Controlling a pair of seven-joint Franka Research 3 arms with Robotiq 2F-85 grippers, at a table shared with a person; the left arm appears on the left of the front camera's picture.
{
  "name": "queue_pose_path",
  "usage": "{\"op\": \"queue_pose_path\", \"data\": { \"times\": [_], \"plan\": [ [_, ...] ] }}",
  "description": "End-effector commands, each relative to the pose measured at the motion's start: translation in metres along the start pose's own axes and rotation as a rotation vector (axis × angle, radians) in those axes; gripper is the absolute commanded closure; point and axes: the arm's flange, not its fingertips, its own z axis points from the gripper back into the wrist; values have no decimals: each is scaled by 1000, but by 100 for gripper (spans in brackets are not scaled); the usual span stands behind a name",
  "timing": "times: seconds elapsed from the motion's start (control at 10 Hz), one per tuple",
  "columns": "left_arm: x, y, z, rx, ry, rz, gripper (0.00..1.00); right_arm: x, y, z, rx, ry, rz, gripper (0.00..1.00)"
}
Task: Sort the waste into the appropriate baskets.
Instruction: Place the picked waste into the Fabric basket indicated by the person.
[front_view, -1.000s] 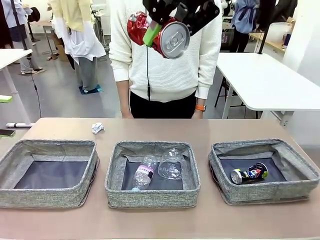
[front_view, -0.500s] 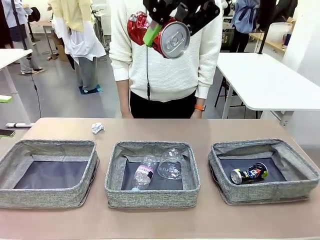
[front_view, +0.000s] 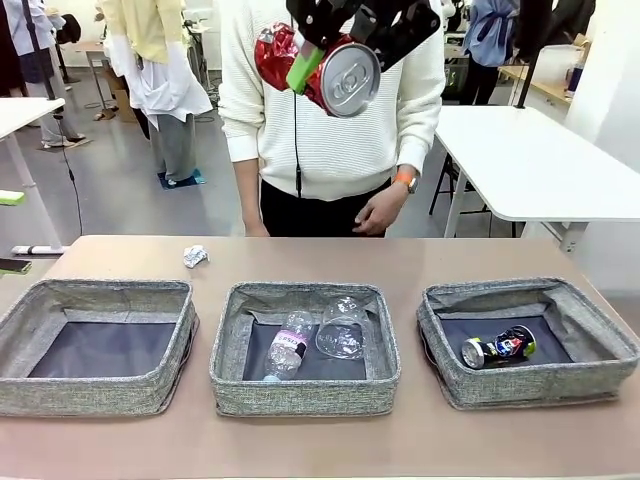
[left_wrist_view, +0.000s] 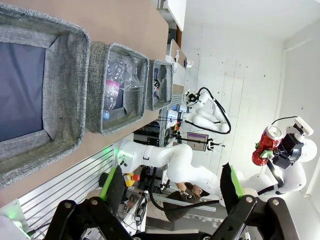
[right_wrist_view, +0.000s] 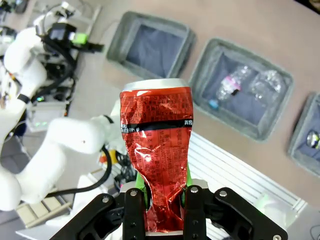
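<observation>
1. Top centre, front view: right gripper (front_view: 325, 58) high over the table's far edge, in front of the person's torso. Fingers clamped on the crumpled end of the crushed red can (front_view: 348, 78), silver lid end turned toward the camera, well above every basket rim.
2. Left wrist view: left gripper (left_wrist_view: 171, 186) with fingers spread wide, nothing between the green pads, held away from the baskets and looking along their row.
3. Across the table (front_view: 420, 445): three baskets in one row, walls apart, narrow strips of bare top between neighbours and a bare band along the near edge.
4. At left: left basket (front_view: 95, 288), dark lining showing over the whole floor.
5. At centre: middle basket (front_view: 305, 388), holding the clear plastic bottle (front_view: 288, 348) and the clear plastic cup (front_view: 343, 330), lying side by side and touching, cup toward the far right corner.
6. At right: right basket (front_view: 530, 385), with the crushed dark blue-silver can (front_view: 500, 347) on its side mid-floor, apart from all four walls.
7. Behind the left basket's far right corner: small crumpled white paper ball (front_view: 195, 256) on bare tabletop, apart from the rim, short of the far edge.
8. Beyond the far edge, behind the middle basket: person's hand (front_view: 378, 212), hanging loose, well apart from the held can.
</observation>
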Motion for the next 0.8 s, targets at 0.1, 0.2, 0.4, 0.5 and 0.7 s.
{"op": "queue_pose_path", "data": {
  "times": [0.1, 0.2, 0.4, 0.5, 0.7],
  "plan": [
    [0, -1, 1, -13, -6, -18, 0, -3, -3, -2, -2, -11, -4, 71],
    [0, -1, 1, -13, -6, -18, 0, -3, -3, -2, -2, -11, -4, 71],
    [0, -1, 1, -13, -6, -18, 0, -3, -3, -2, -2, -11, -4, 71],
    [0, -1, 1, -13, -6, -18, 0, -3, -3, -2, -2, -11, -4, 71],
    [0, -1, 1, -13, -6, -18, 0, -3, -3, -2, -2, -11, -4, 71]
  ]
}}
